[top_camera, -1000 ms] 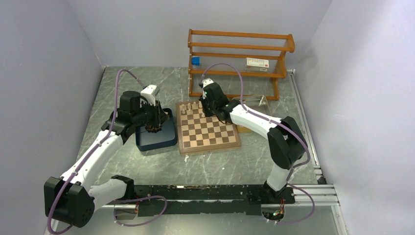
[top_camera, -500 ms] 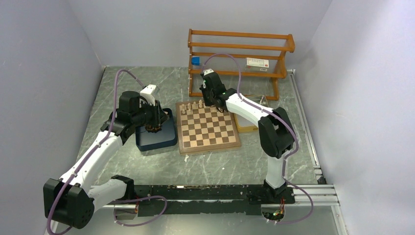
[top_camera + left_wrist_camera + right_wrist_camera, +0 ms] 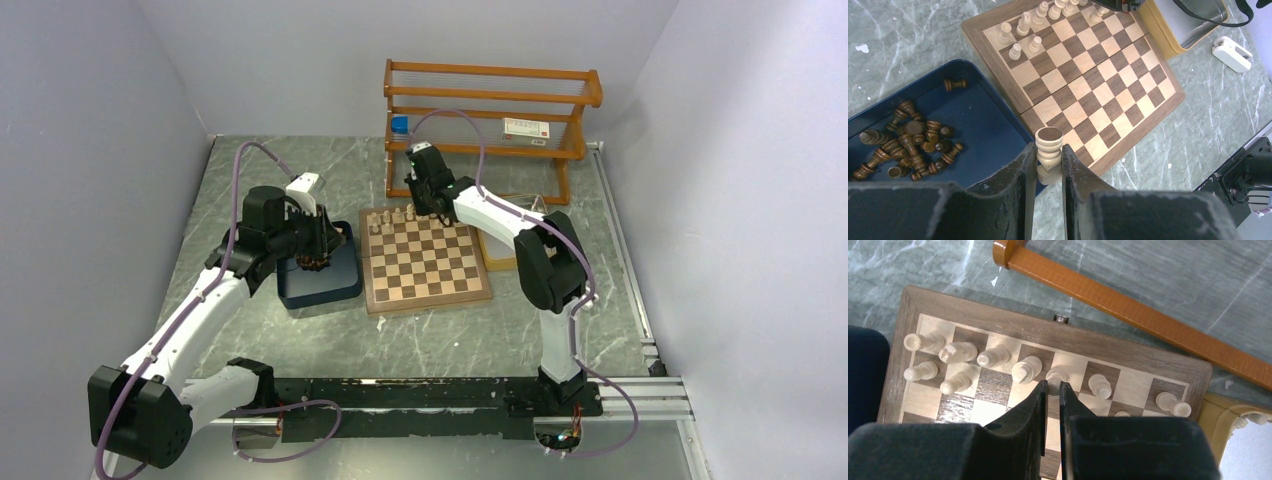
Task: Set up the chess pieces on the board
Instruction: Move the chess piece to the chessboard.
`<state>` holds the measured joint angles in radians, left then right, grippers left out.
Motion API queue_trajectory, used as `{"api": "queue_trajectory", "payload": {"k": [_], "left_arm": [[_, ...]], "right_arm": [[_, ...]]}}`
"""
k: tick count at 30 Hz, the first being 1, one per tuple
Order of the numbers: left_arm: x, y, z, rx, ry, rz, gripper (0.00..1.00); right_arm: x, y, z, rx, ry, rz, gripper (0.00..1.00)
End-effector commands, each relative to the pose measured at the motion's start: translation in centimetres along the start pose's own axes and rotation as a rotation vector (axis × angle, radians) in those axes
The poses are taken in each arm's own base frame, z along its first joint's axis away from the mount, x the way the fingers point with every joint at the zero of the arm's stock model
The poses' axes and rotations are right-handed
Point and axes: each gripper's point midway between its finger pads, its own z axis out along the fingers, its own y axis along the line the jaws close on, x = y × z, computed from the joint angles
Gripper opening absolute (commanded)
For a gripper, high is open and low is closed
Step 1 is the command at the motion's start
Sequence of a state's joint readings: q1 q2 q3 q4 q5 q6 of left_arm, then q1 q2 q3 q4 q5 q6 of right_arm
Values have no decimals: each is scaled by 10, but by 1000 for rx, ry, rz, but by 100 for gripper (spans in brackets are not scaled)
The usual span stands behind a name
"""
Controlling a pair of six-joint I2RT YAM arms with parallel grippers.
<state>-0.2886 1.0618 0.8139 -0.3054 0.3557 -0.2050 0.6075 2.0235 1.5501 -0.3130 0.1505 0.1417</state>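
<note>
Lab test cell: plain lilac walls [image 3: 280,60], marbled tabletop [image 3: 450,340], aluminium mounting rail [image 3: 640,400].

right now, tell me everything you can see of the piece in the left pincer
The pale cream piece looks like turned wood, ringed, with a dark round end facing the wrist camera. The left pincer is shut on it, a finger on each side. It hangs over the blue tray, close to the board.

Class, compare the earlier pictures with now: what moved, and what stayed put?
The right gripper moved toward the far edge of the square wooden chessboard, its elbow swinging inward; it is closed round a pale cream chess piece in the far row. The left gripper stayed over the dark blue tray, gripping another pale cream piece.
</note>
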Motion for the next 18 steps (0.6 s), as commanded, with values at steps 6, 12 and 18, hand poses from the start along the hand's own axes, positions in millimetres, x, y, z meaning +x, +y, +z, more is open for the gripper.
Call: {"api": "queue_trajectory", "payload": {"k": [6,12,18], "left_arm": [[-7,3,-6,-19,-32,19,25],[-7,2,-6,-14,-34,19,25],[-7,2,-6,-14,-32,20,25]], "right_arm": [[5,-12,11,50,37,-7,7],[6,-18,12,81,44,-13,7],[5,-17,14,67,49,-10,7]]}}
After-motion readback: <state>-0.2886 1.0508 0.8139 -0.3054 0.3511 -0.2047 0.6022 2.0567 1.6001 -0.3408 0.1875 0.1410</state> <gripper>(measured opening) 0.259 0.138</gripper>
